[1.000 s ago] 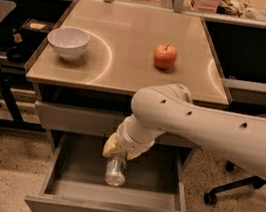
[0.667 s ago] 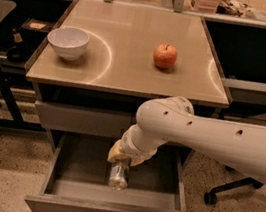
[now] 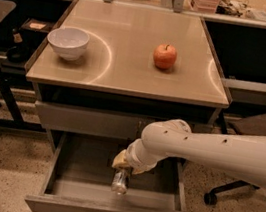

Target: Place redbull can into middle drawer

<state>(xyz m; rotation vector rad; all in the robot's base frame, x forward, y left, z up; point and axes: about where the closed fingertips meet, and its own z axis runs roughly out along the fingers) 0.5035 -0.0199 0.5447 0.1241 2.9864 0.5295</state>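
Tan two-finger gripper point(image 3: 123, 168), as I see it, pinches the slim silver metallic can point(image 3: 120, 183) hanging just below it, inside the open wide grey drawer point(image 3: 110, 211).

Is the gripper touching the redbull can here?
Yes. In the camera view the gripper grips the upper end of the can inside the open middle drawer.

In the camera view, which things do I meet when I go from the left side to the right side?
White bowl → redbull can, in the open middle drawer → red apple. The gripper sits at the can's far end, so I leave it unordered.
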